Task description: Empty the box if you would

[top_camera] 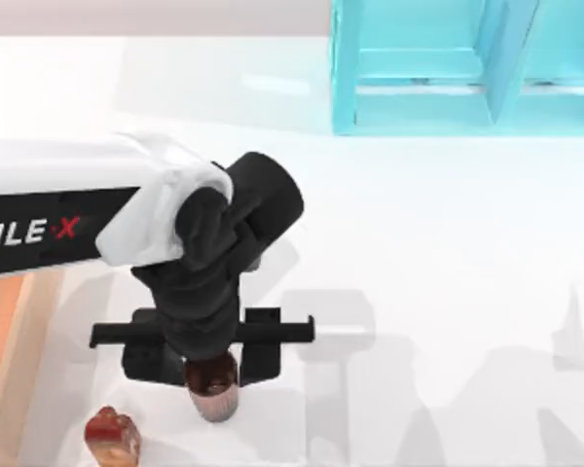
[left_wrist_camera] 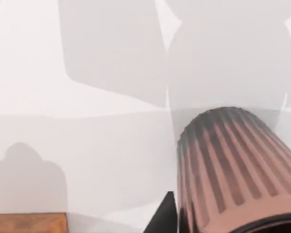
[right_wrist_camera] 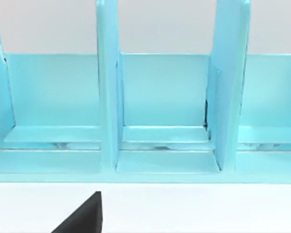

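The box (top_camera: 2, 360), a tan rim around an orange-brown floor, lies at the table's left edge. To its right, my left gripper (top_camera: 212, 365) points down, shut on a brown ribbed cup (top_camera: 213, 381) over the white table. That cup (left_wrist_camera: 233, 165) looms large in the left wrist view. A small red-brown lump (top_camera: 112, 436) lies on the table just right of the box, and part of the lump shows in the left wrist view. A dark part of my right gripper (right_wrist_camera: 85, 216) faces the shelf frame.
A turquoise shelf-like frame (top_camera: 448, 68) stands at the back right, and its upright dividers (right_wrist_camera: 160, 107) sit close in front of the right wrist camera. White tabletop (top_camera: 448, 292) stretches across the middle and right.
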